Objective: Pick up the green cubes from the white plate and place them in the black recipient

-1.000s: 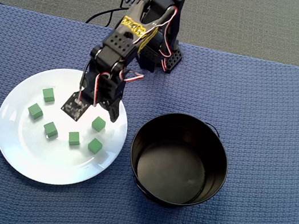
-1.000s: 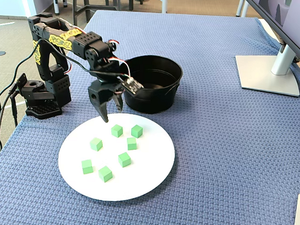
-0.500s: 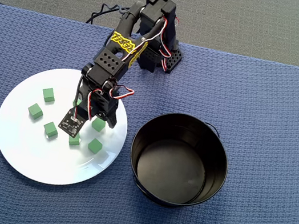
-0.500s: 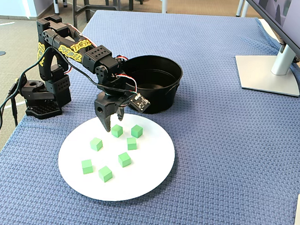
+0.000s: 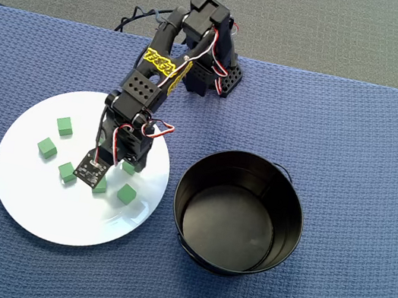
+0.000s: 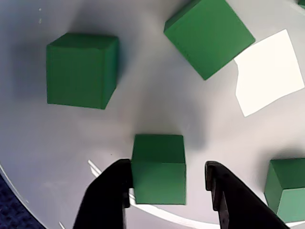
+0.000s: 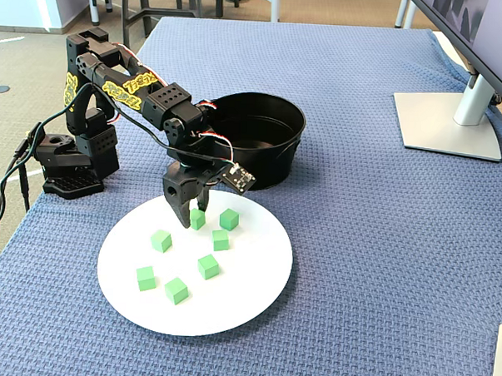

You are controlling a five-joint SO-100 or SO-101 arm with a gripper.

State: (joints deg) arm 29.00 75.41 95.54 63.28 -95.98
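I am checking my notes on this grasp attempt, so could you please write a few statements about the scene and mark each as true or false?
1. The gripper has a green cube between its open fingers in the wrist view. True.
2. The black pot already holds several cubes. False: its inside shows empty in the overhead view.
3. That cube rests on the white plate. True.
4. The pot stands on the plate. False: it stands beside the plate on the blue cloth.
5. Seven green cubes show on the plate in the fixed view. True.
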